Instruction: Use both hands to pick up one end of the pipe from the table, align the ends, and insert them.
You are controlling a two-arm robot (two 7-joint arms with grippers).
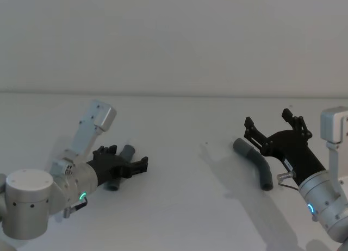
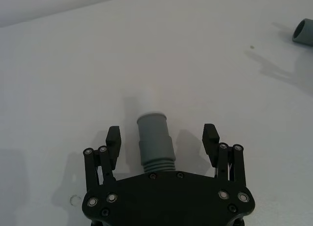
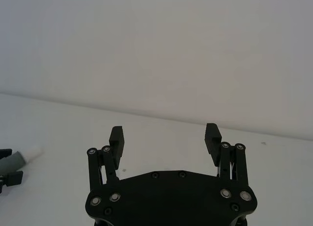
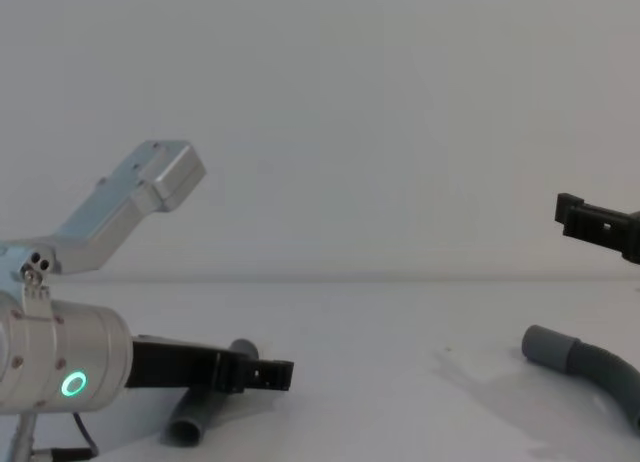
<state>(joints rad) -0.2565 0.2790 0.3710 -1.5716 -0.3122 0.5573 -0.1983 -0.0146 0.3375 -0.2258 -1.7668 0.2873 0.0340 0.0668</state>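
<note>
The short pipe piece lies on the white table at the left. My left gripper is low over it and open. In the left wrist view its smooth cuff end sits between the two fingers without touching them. The longer curved pipe piece lies at the right, with one cuff end facing the middle. My right gripper hangs open above and just behind it, holding nothing. The short piece's grey cuff end shows in the right wrist view.
A plain light wall rises behind the table's far edge. Bare tabletop lies between the two pipe pieces.
</note>
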